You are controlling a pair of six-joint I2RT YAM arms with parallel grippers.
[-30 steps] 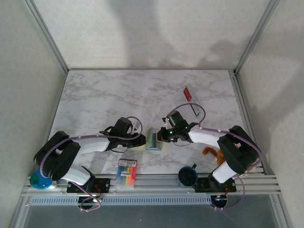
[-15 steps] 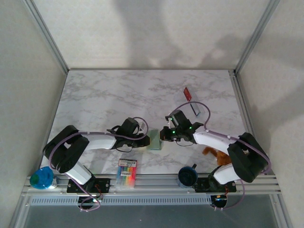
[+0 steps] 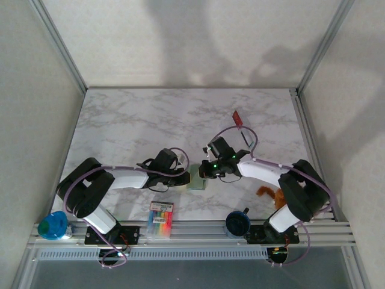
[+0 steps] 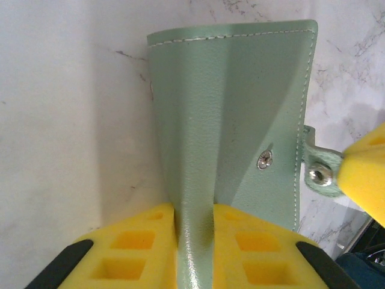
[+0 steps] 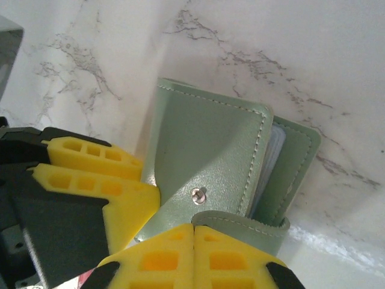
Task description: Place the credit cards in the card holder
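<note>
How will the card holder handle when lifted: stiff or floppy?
Probably soft: the card holder buckles where the left claw pinches it. Its snap tab curls loosely, so it may flap. The smooth skin could slip.

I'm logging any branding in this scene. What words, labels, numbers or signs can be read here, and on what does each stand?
No text can be read in these pictures.
card holder: plain stitched green surface with a metal snap, no lettering on the faces in view.
marker pack: any print is too small to read.
red card: too small and blurred to read.
</note>
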